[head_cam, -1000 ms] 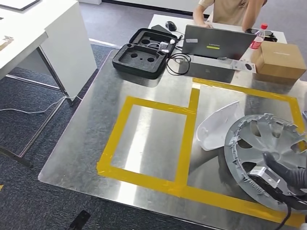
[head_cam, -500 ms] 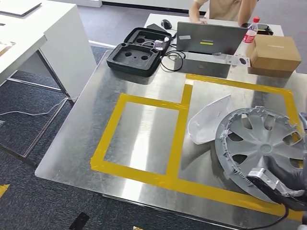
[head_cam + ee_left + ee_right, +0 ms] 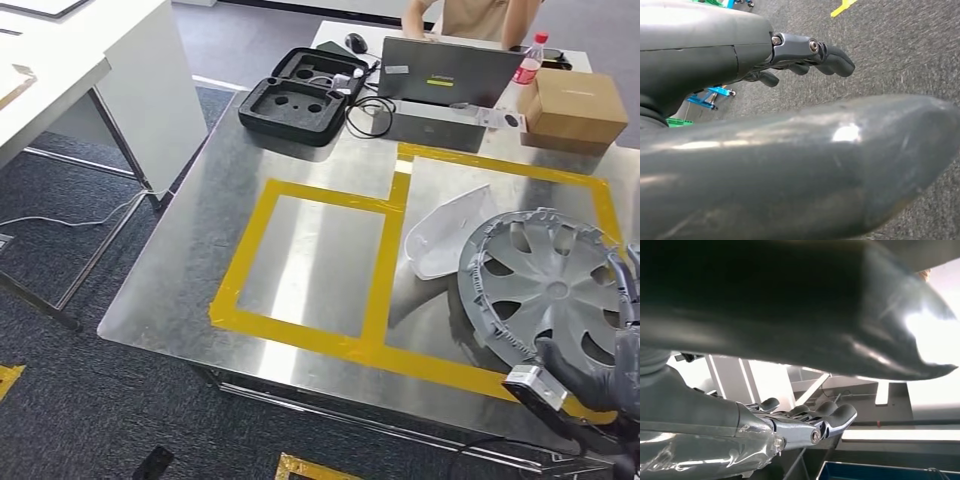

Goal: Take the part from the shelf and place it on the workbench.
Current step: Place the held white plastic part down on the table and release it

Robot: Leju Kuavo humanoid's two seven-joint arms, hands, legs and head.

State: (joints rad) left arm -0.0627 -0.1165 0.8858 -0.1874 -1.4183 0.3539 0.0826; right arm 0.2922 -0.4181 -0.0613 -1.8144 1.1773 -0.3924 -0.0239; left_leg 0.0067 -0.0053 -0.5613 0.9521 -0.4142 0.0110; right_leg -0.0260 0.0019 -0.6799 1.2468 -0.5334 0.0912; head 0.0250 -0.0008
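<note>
A grey hubcap [image 3: 555, 290] lies on the steel workbench [image 3: 189, 270] at its right end, inside the right yellow-taped field. My right hand [image 3: 604, 375] hovers over the hubcap's near right rim, thumb toward the middle and fingers [image 3: 626, 285] up by the right edge. The right wrist view shows this hand [image 3: 810, 425] with its fingers stretched out, the thumb apart and nothing between them. My left hand [image 3: 810, 52] hangs over grey carpet with straight fingers and holds nothing.
A white curved part [image 3: 445, 235] lies just left of the hubcap. Yellow tape [image 3: 385, 260] marks two fields. At the far edge stand a black foam case [image 3: 302, 95], a laptop [image 3: 445, 72], a cardboard box [image 3: 577, 105] and a bottle [image 3: 526, 60]; a person [image 3: 483, 15] sits behind. A white table [image 3: 90, 70] stands left.
The whole picture has shifted, so the camera moved. The hubcap now lies flatter on the bench, and my right hand has drawn back toward the front edge.
</note>
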